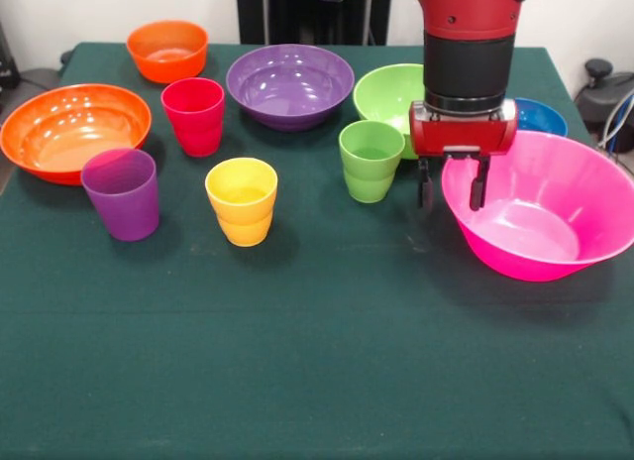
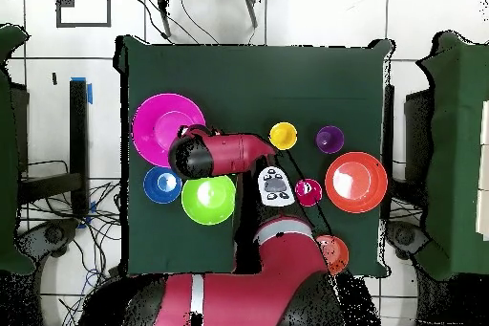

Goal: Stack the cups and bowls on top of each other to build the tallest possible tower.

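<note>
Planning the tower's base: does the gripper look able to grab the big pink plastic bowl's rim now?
Probably yes: the open gripper hangs at the big pink plastic bowl, one finger on each side of its rim, with nothing between.

Open tool (image 1: 452,183) over pink bowl (image 1: 555,217)

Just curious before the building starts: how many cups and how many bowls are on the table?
Cups: 4 – red cup, purple cup, yellow cup, green cup.
Bowls: 6 – pink bowl, large orange bowl, purple bowl, lime green bowl, small orange bowl, blue bowl.
Total: 10.
</note>
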Motion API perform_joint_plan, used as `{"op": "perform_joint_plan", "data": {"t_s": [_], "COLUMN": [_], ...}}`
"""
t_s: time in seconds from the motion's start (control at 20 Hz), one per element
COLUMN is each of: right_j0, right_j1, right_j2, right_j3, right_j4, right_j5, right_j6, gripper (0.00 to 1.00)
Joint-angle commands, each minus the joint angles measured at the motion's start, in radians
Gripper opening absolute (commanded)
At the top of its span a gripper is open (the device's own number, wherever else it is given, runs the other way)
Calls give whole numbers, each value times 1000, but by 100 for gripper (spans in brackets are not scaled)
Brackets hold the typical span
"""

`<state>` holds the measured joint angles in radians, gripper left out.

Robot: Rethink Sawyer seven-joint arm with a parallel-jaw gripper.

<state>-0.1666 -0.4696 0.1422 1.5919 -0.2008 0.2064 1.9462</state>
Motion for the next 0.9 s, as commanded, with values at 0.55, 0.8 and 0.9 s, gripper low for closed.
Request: {"op": "perform_joint_plan", "data": {"t_s": [0.55, 0.8, 0.9], "right_j0": [-6, -7, -7], "right_j1": [-86, -35, -18], "right_j2": [42, 40, 39], "right_j3": [95, 65, 54], "right_j4": [-37, -45, -48], "right_j5": [106, 68, 56], "right_j6": [13, 17, 17], "gripper": [100, 100, 100]}}
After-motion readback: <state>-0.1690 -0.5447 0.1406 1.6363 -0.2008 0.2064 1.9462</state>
